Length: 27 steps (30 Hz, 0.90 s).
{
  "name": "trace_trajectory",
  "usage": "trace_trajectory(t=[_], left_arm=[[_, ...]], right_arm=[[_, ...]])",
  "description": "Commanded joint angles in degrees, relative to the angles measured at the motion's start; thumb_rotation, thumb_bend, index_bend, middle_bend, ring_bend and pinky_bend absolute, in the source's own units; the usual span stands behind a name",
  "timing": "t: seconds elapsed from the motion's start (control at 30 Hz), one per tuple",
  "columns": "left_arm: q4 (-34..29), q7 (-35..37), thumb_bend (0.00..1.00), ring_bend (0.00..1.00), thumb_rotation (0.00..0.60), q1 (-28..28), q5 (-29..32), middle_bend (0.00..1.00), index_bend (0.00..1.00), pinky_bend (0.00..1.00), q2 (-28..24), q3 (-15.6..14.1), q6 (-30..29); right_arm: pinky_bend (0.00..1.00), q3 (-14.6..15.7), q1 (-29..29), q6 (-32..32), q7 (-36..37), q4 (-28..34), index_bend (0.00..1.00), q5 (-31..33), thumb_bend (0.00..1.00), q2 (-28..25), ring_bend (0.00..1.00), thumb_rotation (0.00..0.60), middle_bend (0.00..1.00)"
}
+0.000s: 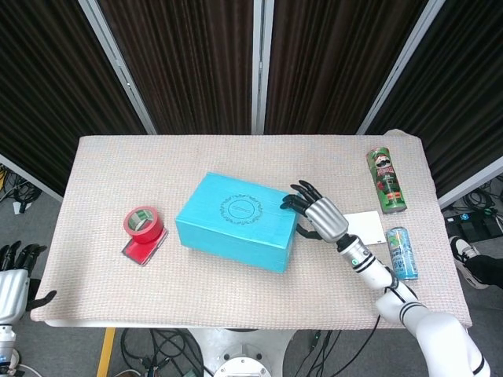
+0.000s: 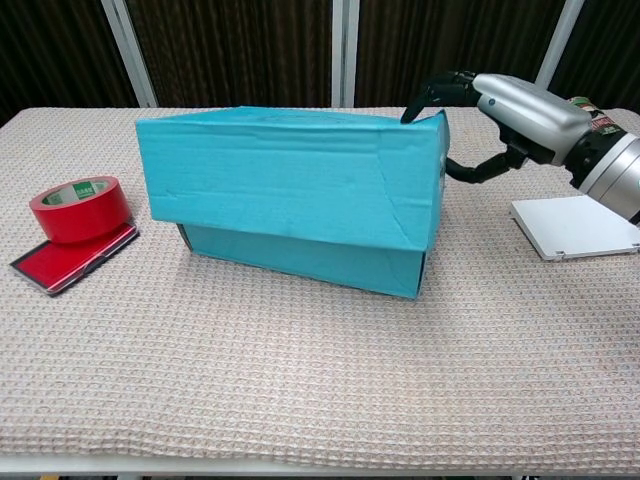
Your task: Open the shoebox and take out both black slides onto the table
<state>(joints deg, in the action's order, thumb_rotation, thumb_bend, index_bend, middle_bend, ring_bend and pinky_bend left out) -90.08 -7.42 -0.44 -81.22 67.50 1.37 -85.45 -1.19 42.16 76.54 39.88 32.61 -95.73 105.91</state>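
The teal shoebox (image 1: 236, 222) lies mid-table, turned at an angle. In the chest view its lid (image 2: 290, 175) sits raised and tilted over the base (image 2: 300, 258), which shows below the lid's front edge. My right hand (image 1: 318, 217) grips the lid's right end, with fingers (image 2: 428, 95) over the top corner and the thumb curled behind the side. The black slides are hidden inside the box. My left hand (image 1: 14, 284) hangs off the table's near-left corner, fingers apart, holding nothing.
A red tape roll (image 1: 144, 222) rests on a flat red case (image 2: 70, 258) at the left. A green chip can (image 1: 386, 179), a blue can (image 1: 401, 251) and a flat white box (image 2: 577, 225) lie to the right of the shoebox.
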Motion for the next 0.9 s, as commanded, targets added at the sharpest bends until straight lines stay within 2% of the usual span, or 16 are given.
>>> trace_trajectory(t=[0.03,0.27,0.43,0.5,0.57,0.67,0.73,0.8,0.9], left_arm=[[0.0,0.1,0.07,0.05,0.6,0.1,0.0,0.15,0.18,0.07,0.0,-0.1,0.0],[0.4,0.8,0.07,0.05,0.6,0.1,0.1,0.15,0.18,0.07,0.1,-0.2,0.5],[0.7,1.6,0.07,0.05,0.6,0.2,-0.3,0.15,0.18,0.07,0.1,-0.4,0.4],[0.8,1.8,0.07,0.05,0.6,0.3,-0.4,0.15,0.18,0.07,0.1,-0.5,0.4],[1.0,2.0,0.07,0.05,0.6,0.4,-0.5,0.15,0.18,0.07,0.1,-0.6,0.3],[1.1,2.3,0.07,0.05,0.6,0.6,-0.5,0.15,0.18,0.07,0.1,-0.7,0.1],[1.3,2.5,0.07,0.05,0.6,0.8,-0.5,0.15,0.18,0.07,0.1,-0.7,0.0],[1.3,2.6,0.07,0.05,0.6,0.8,-0.6,0.15,0.18,0.07,0.1,-0.7,-0.1],[1.4,2.7,0.07,0.05,0.6,0.9,-0.7,0.15,0.18,0.07,0.1,-0.7,-0.3]], right_arm=[[0.0,-5.1,-0.3,-5.5,8.6,12.7,0.49,7.1,0.7,-4.8,0.08,0.6,0.42],[0.0,-11.3,0.1,-19.4,17.0,32.7,0.48,18.6,0.66,-13.7,0.08,0.6,0.42],[0.0,-17.4,0.1,-27.8,21.5,41.2,0.44,29.4,0.63,-17.0,0.07,0.6,0.42],[0.0,-19.3,0.2,-29.9,22.0,42.3,0.41,32.7,0.6,-17.3,0.06,0.6,0.41],[0.0,-21.6,0.3,-31.5,22.2,43.2,0.33,37.0,0.52,-17.1,0.03,0.6,0.37],[0.0,-24.1,0.6,-32.8,20.4,43.4,0.1,42.9,0.42,-16.5,0.0,0.6,0.21],[0.0,-25.4,1.1,-31.7,17.3,42.6,0.01,46.4,0.36,-15.4,0.0,0.6,0.07],[0.0,-26.3,1.4,-29.1,14.0,41.7,0.0,48.8,0.31,-13.9,0.0,0.6,0.0],[0.0,-28.3,1.5,-22.2,8.8,40.3,0.0,51.4,0.24,-11.1,0.0,0.6,0.0]])
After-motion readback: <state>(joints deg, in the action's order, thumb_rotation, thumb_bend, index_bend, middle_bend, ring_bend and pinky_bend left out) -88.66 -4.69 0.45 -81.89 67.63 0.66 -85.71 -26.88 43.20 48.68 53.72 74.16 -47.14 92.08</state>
